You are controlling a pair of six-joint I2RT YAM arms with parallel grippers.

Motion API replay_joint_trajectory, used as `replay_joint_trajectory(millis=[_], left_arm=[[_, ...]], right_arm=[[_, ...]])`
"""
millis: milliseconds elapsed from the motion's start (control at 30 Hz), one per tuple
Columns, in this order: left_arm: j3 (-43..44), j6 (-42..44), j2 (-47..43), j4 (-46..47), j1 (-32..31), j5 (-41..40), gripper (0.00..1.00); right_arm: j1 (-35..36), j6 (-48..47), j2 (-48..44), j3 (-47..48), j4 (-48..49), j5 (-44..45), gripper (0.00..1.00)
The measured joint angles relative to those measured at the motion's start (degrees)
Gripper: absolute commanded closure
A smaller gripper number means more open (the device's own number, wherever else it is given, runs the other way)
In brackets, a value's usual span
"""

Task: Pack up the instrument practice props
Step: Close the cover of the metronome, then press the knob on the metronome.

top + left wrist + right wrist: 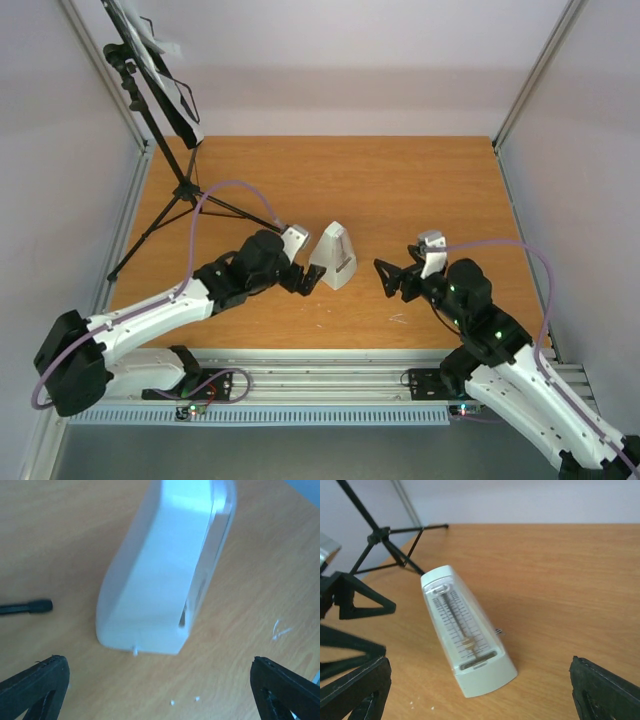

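A wooden tabletop (420, 190) is enclosed by pale walls (350, 60). A metronome (334, 256) is stood near its centre, between the left gripper (313, 280) and right gripper (386, 280), whose jaws are spread wide, touching nothing. A stand (165, 95) is set at the far left corner.

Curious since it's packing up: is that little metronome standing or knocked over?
Standing upright: the metronome sits on its broad base on the table, narrow end up.
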Motion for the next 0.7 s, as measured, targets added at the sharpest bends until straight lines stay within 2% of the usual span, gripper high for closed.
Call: replay_joint_trajectory(millis=[67,100,300,500,700], left_arm=[[-4.0,-0.7,-1.5,2.3,0.0,1.1,0.01],[-6.8,-1.0,-2.3,4.3,0.0,1.9,0.01],[-17.0,-3.5,-3.6,11.7,0.5,7.0,0.01],[-18.1,-7.0,-0.8,19.1,2.3,11.9,0.01],[-19.3,-8.9,0.0,22.3,2.7,13.6,0.01]], right_arm=[[0.0,0.1,8.0,5.1,-1.5,-2.8,0.02],[0.0,0.1,8.0,5.1,-1.5,-2.8,0.02],[0.1,-1.0,25.3,20.5,-6.3,-8.2,0.05],[1.0,-3.0,42.4,32.9,-11.9,-9.5,0.08],[4.6,-6.6,50.9,38.5,-16.3,-8.3,0.09]])
